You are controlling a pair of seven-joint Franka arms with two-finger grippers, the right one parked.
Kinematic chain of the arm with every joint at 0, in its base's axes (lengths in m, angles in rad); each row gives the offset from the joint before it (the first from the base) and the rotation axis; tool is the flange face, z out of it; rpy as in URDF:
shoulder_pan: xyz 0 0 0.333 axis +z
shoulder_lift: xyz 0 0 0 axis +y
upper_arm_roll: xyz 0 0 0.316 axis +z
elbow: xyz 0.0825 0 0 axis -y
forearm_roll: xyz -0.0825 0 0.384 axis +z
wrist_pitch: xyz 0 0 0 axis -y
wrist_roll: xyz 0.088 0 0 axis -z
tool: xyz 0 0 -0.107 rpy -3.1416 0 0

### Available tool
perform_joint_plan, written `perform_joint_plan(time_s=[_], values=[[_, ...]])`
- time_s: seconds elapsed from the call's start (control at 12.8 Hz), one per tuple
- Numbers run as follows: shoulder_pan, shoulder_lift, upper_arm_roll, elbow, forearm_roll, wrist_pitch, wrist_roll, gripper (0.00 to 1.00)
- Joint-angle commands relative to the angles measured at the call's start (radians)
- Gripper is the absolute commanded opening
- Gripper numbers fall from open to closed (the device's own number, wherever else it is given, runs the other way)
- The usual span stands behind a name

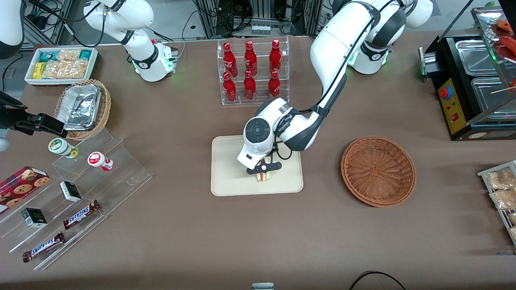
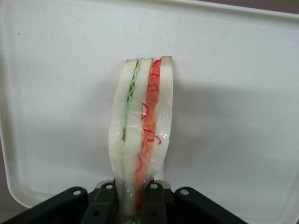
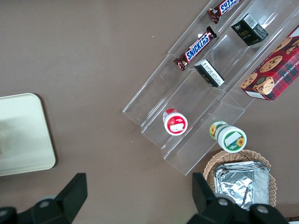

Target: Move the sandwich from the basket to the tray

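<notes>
Left wrist view showed the gripper (image 2: 134, 205) closed tight on the sandwich (image 2: 142, 130), which hung directly beneath it over the tray (image 2: 233, 93), with the basket (image 1: 378, 170) empty. The placing step was under way; next came lowering and letting go.
</notes>
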Motion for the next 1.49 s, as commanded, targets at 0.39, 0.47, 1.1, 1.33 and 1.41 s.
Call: perform_joint_plan(time_s=[0.39, 0.47, 1.1, 1.33, 1.41], values=[[-0.004, -0.046, 0.010, 0.035, -0.010, -0.048, -0.016, 1.00], [-0.005, -0.078, 0.010, 0.036, -0.008, -0.068, -0.013, 1.00], [0.104, -0.316, 0.087, -0.040, 0.003, -0.312, 0.397, 1.00], [0.199, -0.445, 0.102, -0.190, 0.002, -0.320, 0.513, 1.00], [0.226, -0.483, 0.102, -0.232, 0.002, -0.320, 0.574, 1.00]])
